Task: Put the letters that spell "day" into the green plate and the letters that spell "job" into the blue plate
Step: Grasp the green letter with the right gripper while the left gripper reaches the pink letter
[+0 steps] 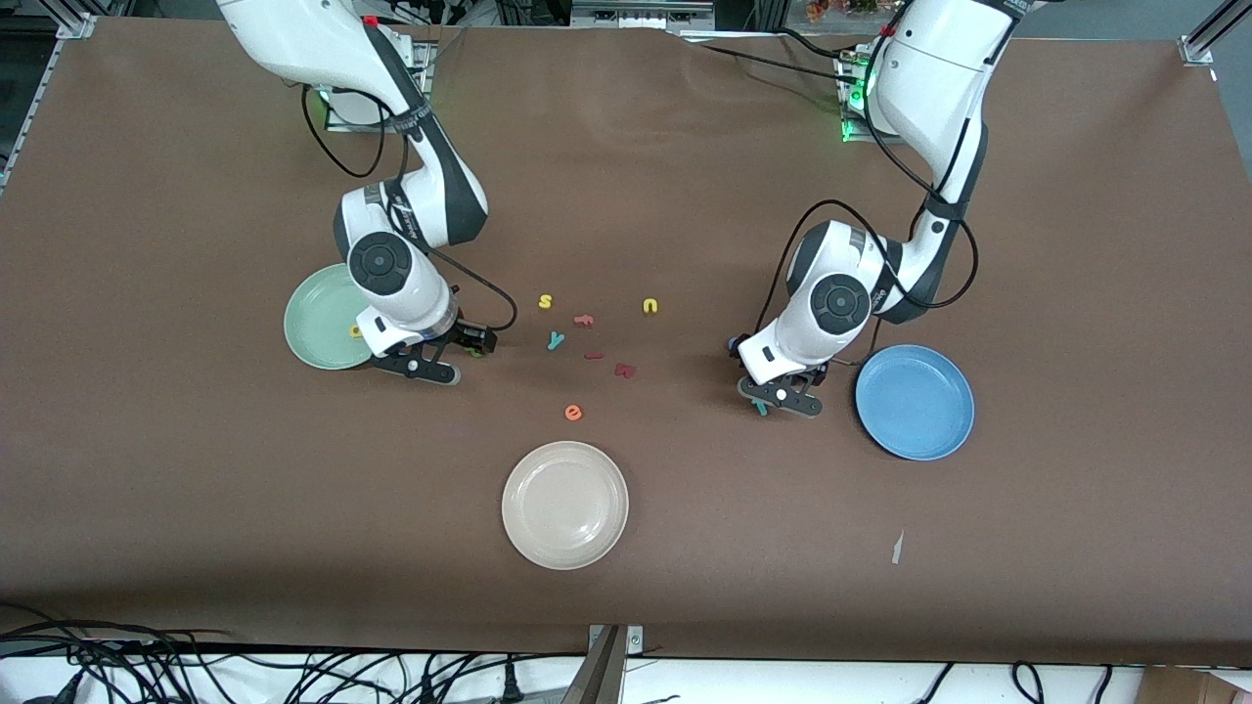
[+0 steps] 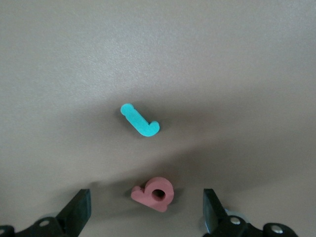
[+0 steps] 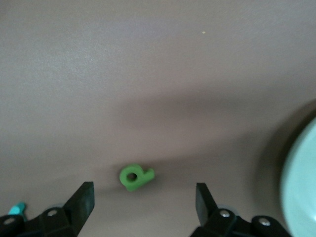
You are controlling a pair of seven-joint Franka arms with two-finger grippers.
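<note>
Hovering with jaws spread, right gripper [image 3: 143,197] over the tiny dark green foam "d" [image 3: 135,177] and left gripper [image 2: 147,205] over the salmon-red foam "b" [image 2: 156,193], both letters look featherlight and squishy, so pinch gently across the flat edges.

green plate [image 1: 315,315] partly hidden by the right arm and cut off by the right wrist view's edge, yellow letter [image 1: 356,330] on it half covered, teal letter [image 1: 760,407] mostly under the left end effector [image 1: 780,397]

The front view looks down from high across the table [image 1: 196,147], facing both arm bases. Each wrist view looks straight down, close to the tabletop. The right wrist view shares the green plate [image 3: 302,187] with it.
</note>
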